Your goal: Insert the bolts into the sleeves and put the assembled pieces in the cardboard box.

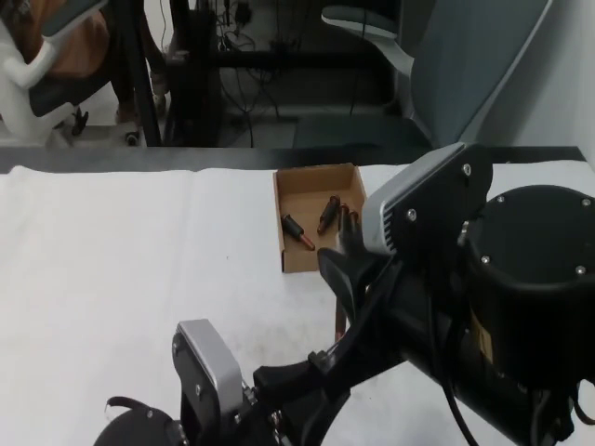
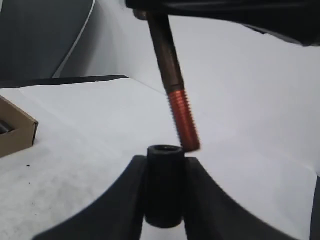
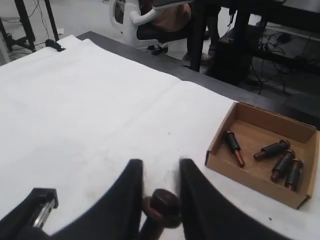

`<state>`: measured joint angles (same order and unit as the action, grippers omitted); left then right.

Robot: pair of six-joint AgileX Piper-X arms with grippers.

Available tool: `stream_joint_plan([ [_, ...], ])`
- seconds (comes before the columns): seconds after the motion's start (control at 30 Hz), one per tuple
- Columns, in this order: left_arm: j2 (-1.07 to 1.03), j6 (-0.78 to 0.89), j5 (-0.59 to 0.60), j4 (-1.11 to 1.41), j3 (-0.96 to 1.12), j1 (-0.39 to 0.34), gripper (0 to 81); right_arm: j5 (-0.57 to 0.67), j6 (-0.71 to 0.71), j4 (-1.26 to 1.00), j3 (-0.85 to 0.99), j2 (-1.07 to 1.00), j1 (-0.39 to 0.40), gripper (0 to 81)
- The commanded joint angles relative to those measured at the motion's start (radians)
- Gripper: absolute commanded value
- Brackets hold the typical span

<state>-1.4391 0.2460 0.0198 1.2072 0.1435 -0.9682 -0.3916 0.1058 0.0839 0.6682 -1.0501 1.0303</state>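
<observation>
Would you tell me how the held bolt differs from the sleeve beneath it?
The long dark red-tipped metal bolt hangs tilted in the right tool; the short black cylindrical sleeve stands upright in the left tool. The bolt is slender, the sleeve thicker and hollow. Both are clamped, not yet joined.

Sleeve (image 2: 164,192): matt black. Bolt (image 2: 175,95): dark brown shank, copper-red threaded end. Left gripper (image 2: 165,167) and right gripper (image 3: 160,172): black fingers. Cardboard box (image 1: 302,190), centre of the high view: plain tan. Assembled pieces (image 3: 233,147) in the box: black with reddish tips. Cloth (image 1: 112,269): white, faintly grey-speckled. Arm housing (image 1: 530,269), lower right of the high view: black, with a silver-grey plate.
</observation>
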Motion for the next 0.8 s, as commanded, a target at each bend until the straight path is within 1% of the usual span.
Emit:
stream_joint_plan([
  [0.0, 0.005, -0.014, 0.035, 0.076, 0.005, -0.002, 1.8, 0.015, 0.007, 0.003, -0.002, -0.003, 0.006, 0.6],
  [0.3, 0.005, 0.001, 0.035, 0.098, 0.005, -0.002, 1.8, 0.012, -0.002, -0.024, -0.002, -0.034, 0.006, 0.6],
  [0.4, 0.005, 0.001, 0.037, 0.099, 0.005, -0.002, 1.8, -0.011, -0.044, -0.073, -0.002, -0.034, 0.006, 0.6],
  [0.57, 0.005, 0.042, 0.095, 0.066, 0.003, -0.002, 1.8, -0.014, -0.113, -0.15, -0.002, -0.034, 0.006, 0.6],
  [0.77, 0.005, 0.046, 0.098, 0.063, 0.002, -0.009, 1.8, -0.014, -0.114, -0.146, -0.002, -0.034, 0.006, 0.6],
])
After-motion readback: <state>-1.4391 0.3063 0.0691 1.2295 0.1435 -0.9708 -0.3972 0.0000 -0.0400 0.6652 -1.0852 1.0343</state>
